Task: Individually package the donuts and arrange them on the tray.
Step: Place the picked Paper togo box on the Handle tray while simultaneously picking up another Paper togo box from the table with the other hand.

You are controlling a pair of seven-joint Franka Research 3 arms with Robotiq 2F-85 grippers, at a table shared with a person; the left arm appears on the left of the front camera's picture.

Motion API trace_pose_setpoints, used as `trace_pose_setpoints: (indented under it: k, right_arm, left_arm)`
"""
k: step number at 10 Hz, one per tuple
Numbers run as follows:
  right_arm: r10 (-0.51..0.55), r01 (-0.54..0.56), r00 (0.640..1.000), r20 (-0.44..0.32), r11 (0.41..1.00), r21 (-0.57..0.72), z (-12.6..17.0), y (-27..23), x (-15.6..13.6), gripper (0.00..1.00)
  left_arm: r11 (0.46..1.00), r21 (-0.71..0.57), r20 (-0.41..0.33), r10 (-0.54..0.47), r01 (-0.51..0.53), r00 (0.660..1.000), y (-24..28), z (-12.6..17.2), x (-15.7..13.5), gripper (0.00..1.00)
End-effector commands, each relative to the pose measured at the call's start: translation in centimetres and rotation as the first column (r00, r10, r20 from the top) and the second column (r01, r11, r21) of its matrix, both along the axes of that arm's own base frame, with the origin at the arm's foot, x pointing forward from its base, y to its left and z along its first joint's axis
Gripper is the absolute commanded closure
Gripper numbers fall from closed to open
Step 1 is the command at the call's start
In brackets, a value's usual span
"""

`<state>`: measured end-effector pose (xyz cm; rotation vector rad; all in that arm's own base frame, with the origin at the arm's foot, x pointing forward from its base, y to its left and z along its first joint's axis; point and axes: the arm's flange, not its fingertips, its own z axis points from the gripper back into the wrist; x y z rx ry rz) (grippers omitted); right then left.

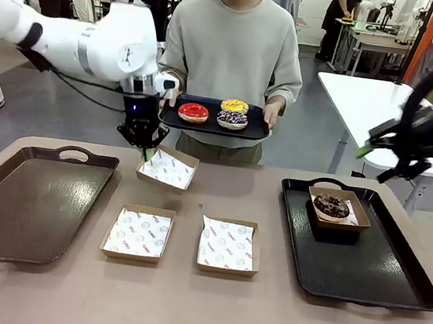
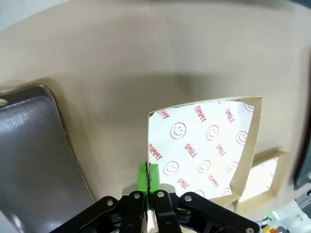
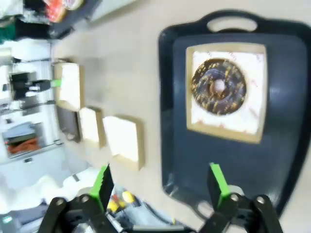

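Observation:
A person at the far side holds a black tray (image 1: 256,131) carrying a red donut (image 1: 193,112), a yellow donut (image 1: 234,105) and a sprinkled chocolate donut (image 1: 232,119). A dark chocolate donut (image 1: 331,206) (image 3: 218,86) lies in a cardboard box (image 1: 358,219) on the black tray (image 1: 377,269) at the right. My left gripper (image 1: 146,152) (image 2: 148,177) is shut on the far edge of an empty paper-lined box (image 1: 168,169) (image 2: 204,145), which is tilted up off the table. My right gripper (image 1: 374,162) (image 3: 160,182) hangs open above that tray.
An empty brown tray (image 1: 31,194) (image 2: 34,155) lies at the left. Two more empty paper-lined boxes (image 1: 138,233) (image 1: 227,245) sit side by side at the table's middle front. A white table (image 1: 366,101) stands behind at the right.

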<state>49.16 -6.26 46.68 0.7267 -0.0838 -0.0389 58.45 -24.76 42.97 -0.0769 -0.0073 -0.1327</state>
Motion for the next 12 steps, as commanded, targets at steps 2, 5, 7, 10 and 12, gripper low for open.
trace_pose_setpoints:
  k: [2,5,7,10,12]
  right_arm:
    - [-0.100,0.090,0.993,0.062,0.985,0.147,0.1,-5.8,-6.2,0.00]
    - [-0.186,0.152,0.976,0.109,0.954,0.260,-0.4,-10.3,-11.2,0.00]
    - [-0.201,0.147,0.970,0.139,0.933,0.329,-1.5,-12.5,-13.3,0.00]
    - [-0.217,0.131,0.960,0.178,0.907,0.399,-2.3,-14.4,-16.3,0.00]
    - [-0.254,0.151,0.948,0.194,0.890,0.430,-3.0,-15.2,-17.0,0.00]
  left_arm:
    - [1.000,0.015,-0.003,0.001,-0.001,1.000,-1.8,3.8,0.7,1.00]
    - [0.998,0.029,-0.005,0.052,-0.051,0.999,-3.9,6.7,2.5,1.00]
    - [0.996,0.024,-0.006,0.082,-0.082,0.997,-4.5,7.3,3.4,1.00]
    - [0.998,-0.002,-0.007,0.064,-0.064,0.998,-3.9,6.9,2.7,1.00]
    - [0.998,-0.002,-0.007,0.064,-0.064,0.998,-3.9,6.9,2.7,1.00]
